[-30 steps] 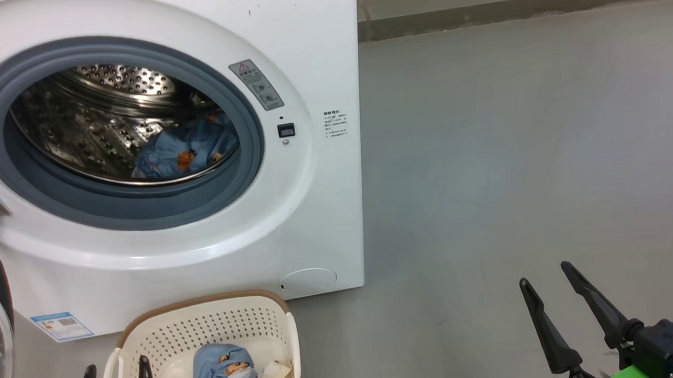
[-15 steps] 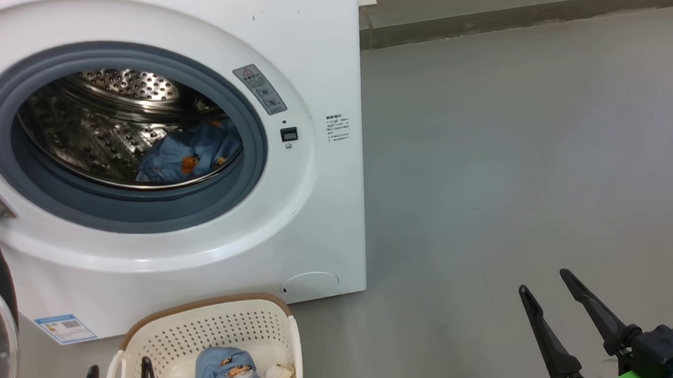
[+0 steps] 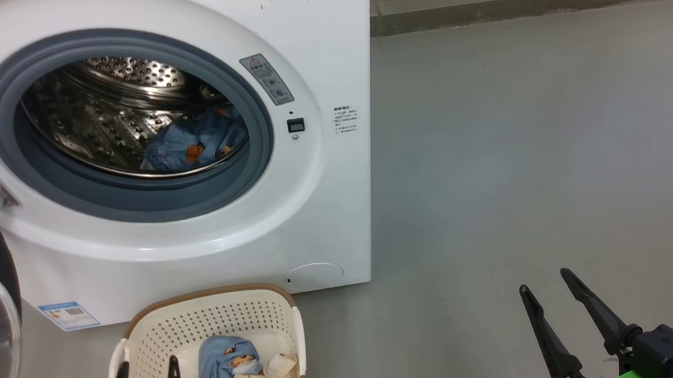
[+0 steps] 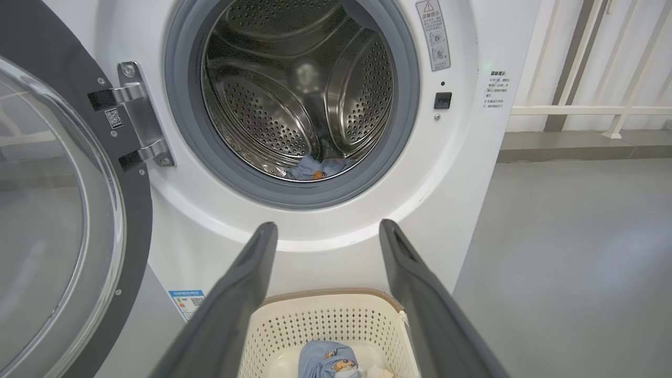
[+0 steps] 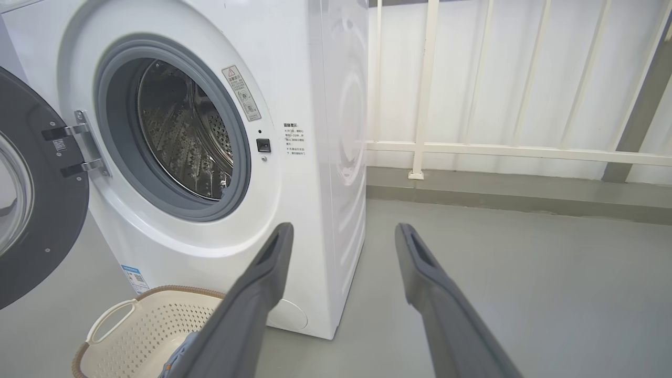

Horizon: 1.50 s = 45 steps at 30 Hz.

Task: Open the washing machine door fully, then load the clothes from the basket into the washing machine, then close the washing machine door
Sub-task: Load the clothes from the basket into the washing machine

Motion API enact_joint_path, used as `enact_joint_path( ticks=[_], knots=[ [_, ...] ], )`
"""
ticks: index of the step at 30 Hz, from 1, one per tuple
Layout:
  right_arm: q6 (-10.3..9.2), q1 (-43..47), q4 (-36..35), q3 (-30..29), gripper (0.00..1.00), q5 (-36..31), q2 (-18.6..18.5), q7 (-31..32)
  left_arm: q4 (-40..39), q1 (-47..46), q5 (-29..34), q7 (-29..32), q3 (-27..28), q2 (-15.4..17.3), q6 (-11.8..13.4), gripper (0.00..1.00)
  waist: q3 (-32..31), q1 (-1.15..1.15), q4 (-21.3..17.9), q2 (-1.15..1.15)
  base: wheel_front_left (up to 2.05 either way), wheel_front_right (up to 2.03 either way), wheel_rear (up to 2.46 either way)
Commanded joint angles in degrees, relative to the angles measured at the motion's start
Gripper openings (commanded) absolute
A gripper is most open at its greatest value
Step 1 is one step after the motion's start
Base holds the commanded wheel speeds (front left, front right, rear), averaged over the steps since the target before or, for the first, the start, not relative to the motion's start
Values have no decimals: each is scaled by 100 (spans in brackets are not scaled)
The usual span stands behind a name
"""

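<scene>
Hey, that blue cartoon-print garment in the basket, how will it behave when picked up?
Probably floppy: the blue garment lies crumpled in folds, so it should drape. Likely light: it is small within the basket. It may drag the cream clothes touching it along.

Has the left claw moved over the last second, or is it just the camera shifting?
Yes. Judged against the basket, the left claw has shifted right in the head view, nearer the clothes inside.

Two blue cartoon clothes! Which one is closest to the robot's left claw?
The blue garment in the basket, lying just beside the open left gripper. The other blue garment sits farther off inside the drum.
</scene>
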Motion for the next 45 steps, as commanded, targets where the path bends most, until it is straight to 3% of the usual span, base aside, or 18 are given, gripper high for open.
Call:
enact_joint_path(
  ticks=[1,12,23,30,39,45],
  knots=[
    [9,-129,-141,144,100,-31,-101,-26,207,-333,-22,-24,148,2,-68,100,43,0,1,0,0,0,0],
    [9,-385,-287,133,100,11,-215,-26,3081,-1825,-706,115,-218,-36,-566,100,727,0,-146,0,0,0,0],
    [9,-952,-490,195,100,115,-304,-26,5636,-3604,-1575,146,-756,-46,-745,100,1899,0,-380,0,0,0,0],
    [9,-1325,-606,295,100,191,-335,-26,6360,-4292,-2021,228,-1085,-47,-712,100,2650,0,-550,0,0,0,0],
    [9,-1864,-796,341,100,169,-361,-26,6946,-5146,-2349,315,-1171,-39,-428,100,3846,0,-838,0,0,0,0],
    [9,-2114,-917,332,100,190,-358,-26,7089,-5628,-2419,384,-1096,177,-302,100,4544,0,-961,0,0,0,0]
  ],
)
